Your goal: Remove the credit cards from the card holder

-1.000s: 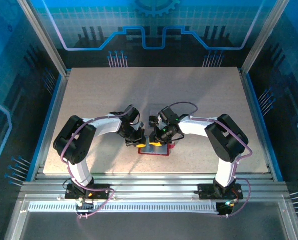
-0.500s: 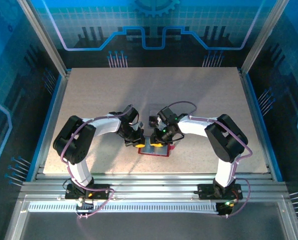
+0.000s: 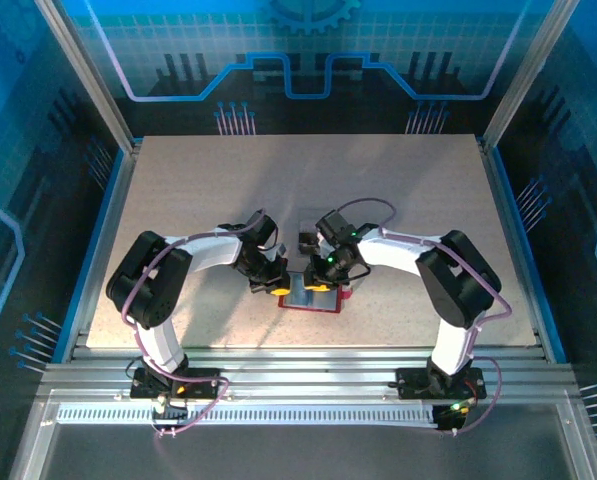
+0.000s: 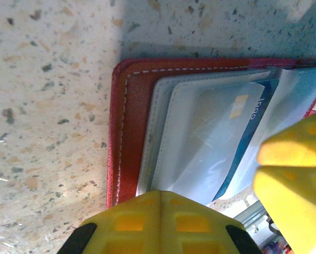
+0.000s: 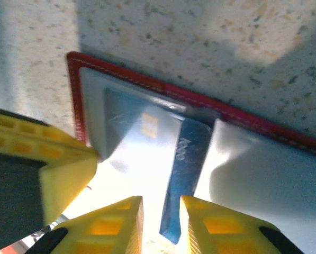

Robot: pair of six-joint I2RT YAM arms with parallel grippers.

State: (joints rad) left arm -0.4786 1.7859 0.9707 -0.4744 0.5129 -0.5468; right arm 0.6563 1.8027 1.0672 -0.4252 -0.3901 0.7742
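The red card holder point(image 3: 309, 303) lies open on the table between both grippers, its grey-silver inside point(image 4: 158, 106) facing up. A blue card point(image 4: 251, 132) with a gold chip sits partly under a cloudy sleeve. My left gripper point(image 4: 161, 209) is shut, its yellow tips at the holder's left edge. My right gripper point(image 5: 161, 225) is open by a narrow gap, and the blue card's point(image 5: 187, 159) free end lies between its fingers point(image 5: 115, 225). The dark and pinkish cards are hidden.
The speckled tabletop point(image 3: 198, 190) spreads wide around the holder. Metal rails point(image 3: 308, 365) run along the near edge. In the right wrist view the left gripper's yellow finger point(image 5: 57, 164) crowds the holder's left corner.
The right wrist has shifted slightly over the holder. The left arm and the holder have stayed in place.
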